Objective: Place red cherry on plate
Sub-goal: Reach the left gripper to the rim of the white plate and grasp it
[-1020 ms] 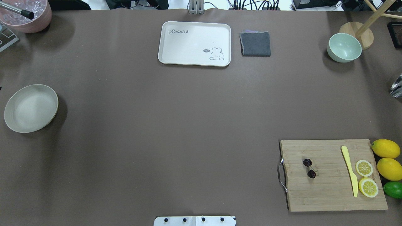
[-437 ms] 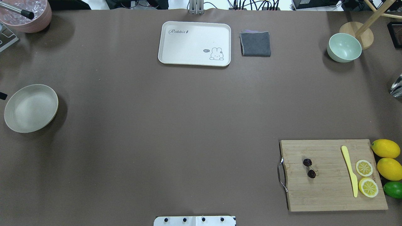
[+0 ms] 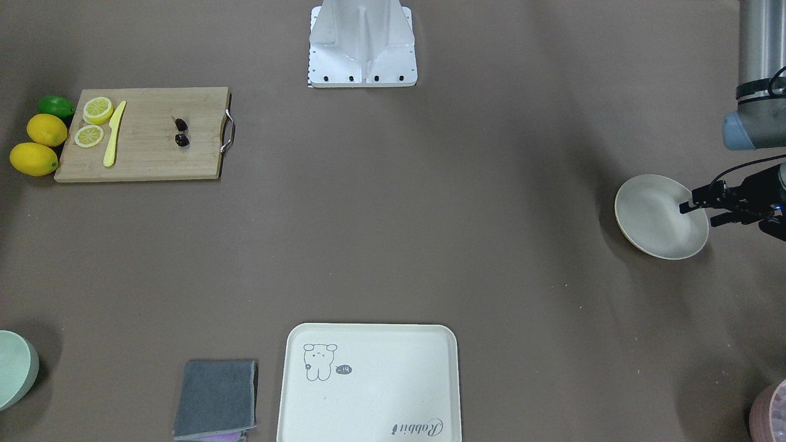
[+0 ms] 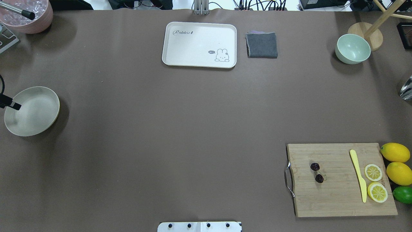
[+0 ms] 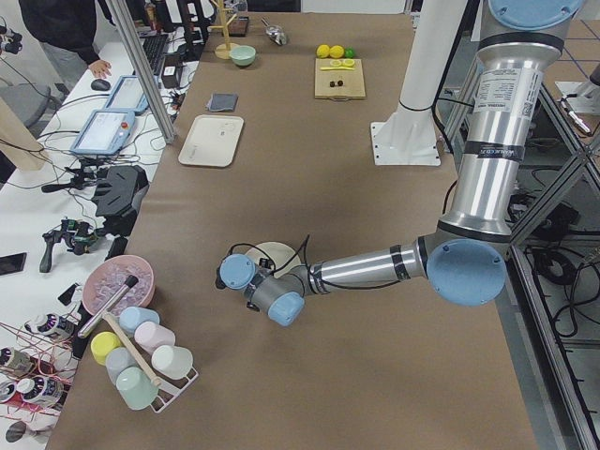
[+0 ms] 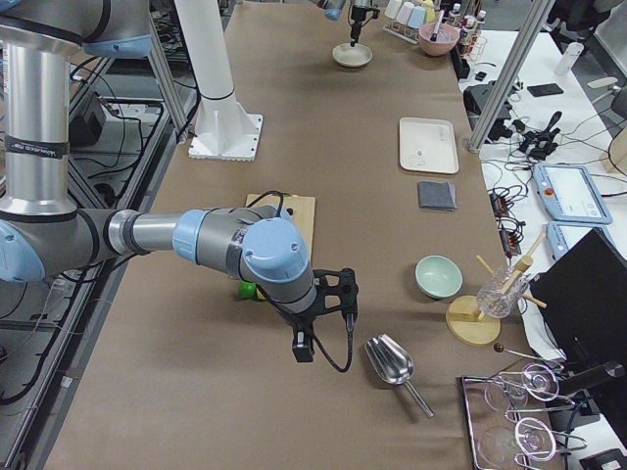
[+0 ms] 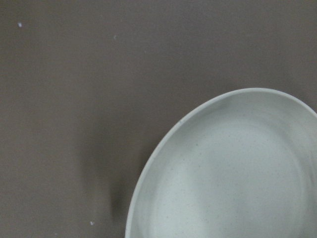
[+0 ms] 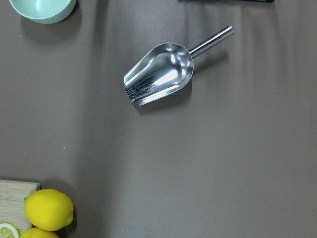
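- Nearest me on my right is a wooden cutting board [image 4: 341, 196] with a metal handle on its inner edge.
- The red cherry [image 4: 317, 172], two tiny dark fruits joined by thin stems, lies on the board's handle end.
- Further out on the same board lie a yellow knife [image 4: 359, 175] and two lemon slices [image 4: 373, 172].
- Just off the board's outer edge sit two lemons [image 4: 395, 152] and a lime [image 4: 403, 194].
- My right claw [image 6: 302, 351] hangs over bare brown table beyond that fruit, near a metal scoop [image 8: 158, 74]. The lemons, slices and knife lie between it and the cherry. I cannot tell whether its fingers are apart or together.
- On my left, well apart from the board, is the plate [image 4: 35, 112], round, cream-white and holding nothing.
- My left claw [image 3: 700, 205] hangs over the plate's outer rim, the whole width of the table from the cherry. Its fingers stand wide open.
- At the far edge, from my left to my right, are a pink bowl [image 4: 32, 22] of clear ice-like pieces, a cream rabbit tray [image 4: 199, 38], a folded grey cloth [image 4: 262, 45] and a pale green bowl [image 4: 353, 49].
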